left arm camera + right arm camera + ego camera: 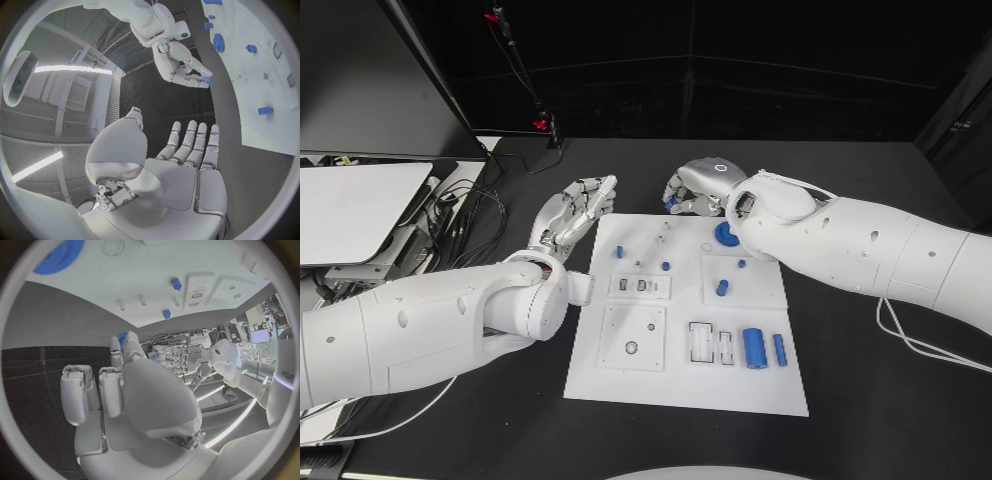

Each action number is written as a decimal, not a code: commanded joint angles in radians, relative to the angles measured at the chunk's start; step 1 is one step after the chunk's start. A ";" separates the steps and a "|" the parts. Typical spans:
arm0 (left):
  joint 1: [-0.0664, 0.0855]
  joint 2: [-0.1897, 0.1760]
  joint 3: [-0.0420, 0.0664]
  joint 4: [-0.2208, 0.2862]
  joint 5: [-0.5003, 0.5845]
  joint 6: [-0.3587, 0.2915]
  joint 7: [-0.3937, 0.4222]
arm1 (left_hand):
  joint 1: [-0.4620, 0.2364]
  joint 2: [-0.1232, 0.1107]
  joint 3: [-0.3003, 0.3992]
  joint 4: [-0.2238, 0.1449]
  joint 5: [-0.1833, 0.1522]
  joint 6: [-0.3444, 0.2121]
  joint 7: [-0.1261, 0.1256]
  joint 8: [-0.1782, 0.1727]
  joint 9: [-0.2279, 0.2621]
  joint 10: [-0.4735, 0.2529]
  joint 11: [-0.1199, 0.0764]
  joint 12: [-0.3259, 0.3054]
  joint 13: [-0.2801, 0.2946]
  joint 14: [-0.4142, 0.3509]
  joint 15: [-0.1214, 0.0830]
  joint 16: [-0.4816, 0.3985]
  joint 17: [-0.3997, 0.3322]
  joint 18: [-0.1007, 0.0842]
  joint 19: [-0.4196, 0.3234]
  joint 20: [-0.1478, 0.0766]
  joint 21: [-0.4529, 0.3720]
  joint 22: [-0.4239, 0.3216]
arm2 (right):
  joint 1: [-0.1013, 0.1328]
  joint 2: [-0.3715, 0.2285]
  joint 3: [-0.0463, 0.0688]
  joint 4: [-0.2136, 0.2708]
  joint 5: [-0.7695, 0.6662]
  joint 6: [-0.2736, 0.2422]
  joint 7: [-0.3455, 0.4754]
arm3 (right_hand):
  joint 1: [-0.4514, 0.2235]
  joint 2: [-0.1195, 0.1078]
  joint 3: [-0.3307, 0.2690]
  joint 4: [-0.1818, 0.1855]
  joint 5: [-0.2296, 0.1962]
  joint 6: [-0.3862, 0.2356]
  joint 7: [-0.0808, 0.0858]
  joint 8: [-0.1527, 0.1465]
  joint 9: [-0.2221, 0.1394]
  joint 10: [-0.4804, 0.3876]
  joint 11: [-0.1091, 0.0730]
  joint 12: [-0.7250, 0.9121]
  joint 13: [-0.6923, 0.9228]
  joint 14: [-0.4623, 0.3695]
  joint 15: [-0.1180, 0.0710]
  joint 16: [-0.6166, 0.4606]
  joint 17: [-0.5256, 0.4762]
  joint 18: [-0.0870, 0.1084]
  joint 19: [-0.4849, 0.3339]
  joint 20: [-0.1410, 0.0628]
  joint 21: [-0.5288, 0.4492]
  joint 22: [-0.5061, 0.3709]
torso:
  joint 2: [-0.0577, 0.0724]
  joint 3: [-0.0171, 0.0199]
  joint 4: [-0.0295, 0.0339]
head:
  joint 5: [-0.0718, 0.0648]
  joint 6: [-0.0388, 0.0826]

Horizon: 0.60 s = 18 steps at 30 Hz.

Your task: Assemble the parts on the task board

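Note:
The white task board [687, 375] lies mid-table. On it are a blue gear [728, 234], two blue cylinders [753, 347] in the near right area, and several small blue pegs such as one [723, 288] near the middle. My right hand [692, 188] hovers at the board's far edge and pinches a small blue part [207, 79] at its fingertips; the part [122, 338] also shows between its fingers in the right wrist view. My left hand [574, 215] is stretched flat with nothing in it, just off the board's far left corner, over the black table.
A white flat panel [351, 205] and a tangle of cables [466, 205] sit at the table's left. A black stand with red clips [516, 60] rises at the back. Bare black table [877, 400] lies right of the board.

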 commanded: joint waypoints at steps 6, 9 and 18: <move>0.002 -0.001 0.001 0.007 -0.008 0.011 0.274 | -0.001 0.009 0.003 -0.001 0.007 0.005 0.160 0.001 -0.001 0.006 0.002 0.005 0.000 -0.001 0.005 0.004 0.000 0.018 0.001 0.005 0.005 0.001 | 0.002 0.016 0.001 -0.023 0.001 0.062 -0.012 | 0.009 -0.003 0.007 0.001 0.004 0.004 0.002 -0.001 0.000 0.005 0.001 -0.008 0.000 0.061 0.007 -0.002 0.000 -0.011 0.094 0.001 0.004 0.245 | 0.003 -0.0008 0.0028 | 0.003 -0.004; 0.002 -0.002 0.001 0.009 -0.008 0.010 0.274 | 0.000 0.010 0.003 -0.001 0.009 0.005 0.160 0.001 -0.001 0.006 0.002 0.005 0.000 -0.001 0.005 0.004 0.000 0.018 0.001 0.005 0.006 0.001 | 0.002 0.019 0.001 -0.028 0.001 0.069 -0.012 | 0.009 -0.003 0.007 0.001 0.004 0.004 0.002 -0.001 0.000 0.005 0.001 -0.008 0.000 0.061 0.007 -0.002 0.000 -0.011 0.095 0.001 0.004 0.245 | 0.005 -0.0018 0.0043 | 0.004 -0.005; 0.002 -0.007 0.001 0.012 -0.008 0.010 0.273 | 0.001 0.011 0.003 -0.001 0.010 0.005 0.160 0.001 -0.001 0.006 0.002 0.006 0.000 -0.001 0.005 0.004 0.000 0.018 0.001 0.005 0.006 0.001 | 0.002 0.032 0.001 -0.041 0.001 0.074 -0.010 | 0.010 -0.003 0.009 0.001 0.004 0.002 0.003 -0.004 -0.001 0.005 0.002 -0.012 0.000 0.060 0.008 -0.002 -0.002 -0.011 0.094 0.002 0.004 0.245 | 0.007 -0.0036 0.0038 | 0.006 -0.010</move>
